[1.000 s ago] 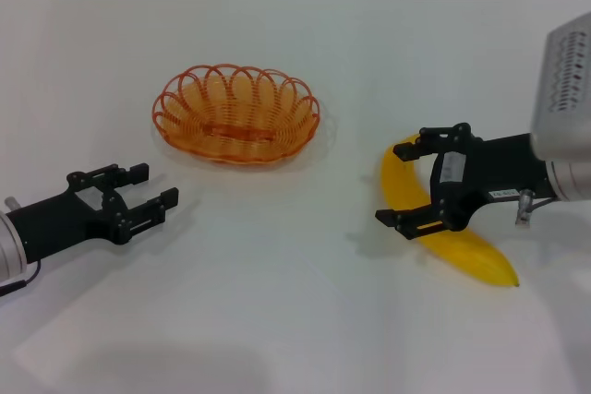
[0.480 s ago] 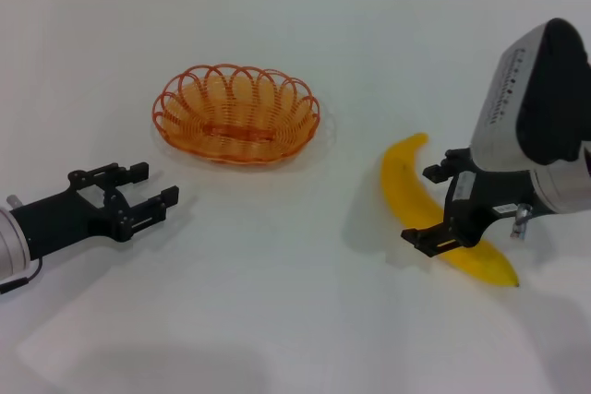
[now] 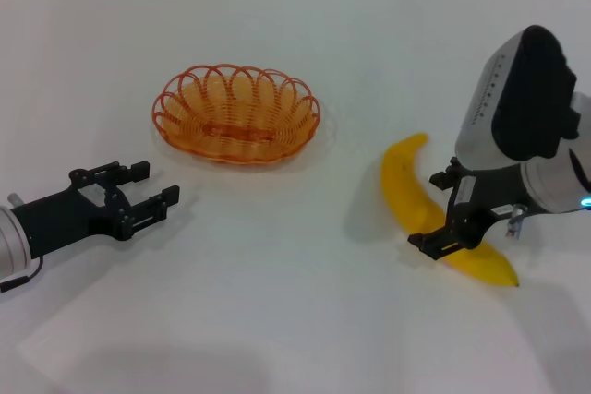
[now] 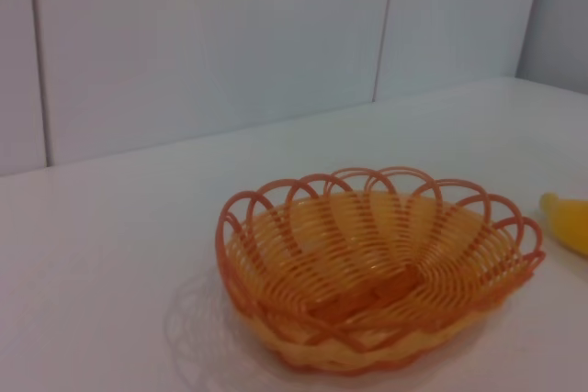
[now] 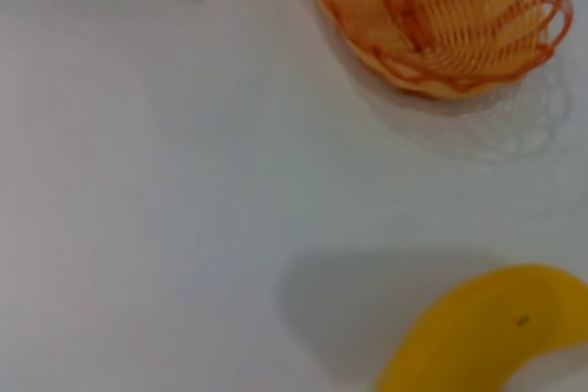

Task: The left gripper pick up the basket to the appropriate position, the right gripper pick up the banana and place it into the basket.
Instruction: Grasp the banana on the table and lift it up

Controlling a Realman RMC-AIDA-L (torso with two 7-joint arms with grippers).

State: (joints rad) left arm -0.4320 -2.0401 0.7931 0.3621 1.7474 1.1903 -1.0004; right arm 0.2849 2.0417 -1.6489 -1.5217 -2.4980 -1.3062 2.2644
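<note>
Right gripper [image 3: 447,216] has tilted to point more steeply down over the banana [image 3: 416,200] on the bench's right, fingers spread astride it, ungrasped; left gripper [image 3: 138,196] waits open near the basket [image 3: 236,114].

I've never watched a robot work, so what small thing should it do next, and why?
Probably the right end effector should close on the banana: in the head view its open fingers straddle the fruit lying on the table. The left end effector waits open, short of the empty basket.

Head looks down; both wrist views, lower and nearer, share the basket [image 3: 236,114].
</note>
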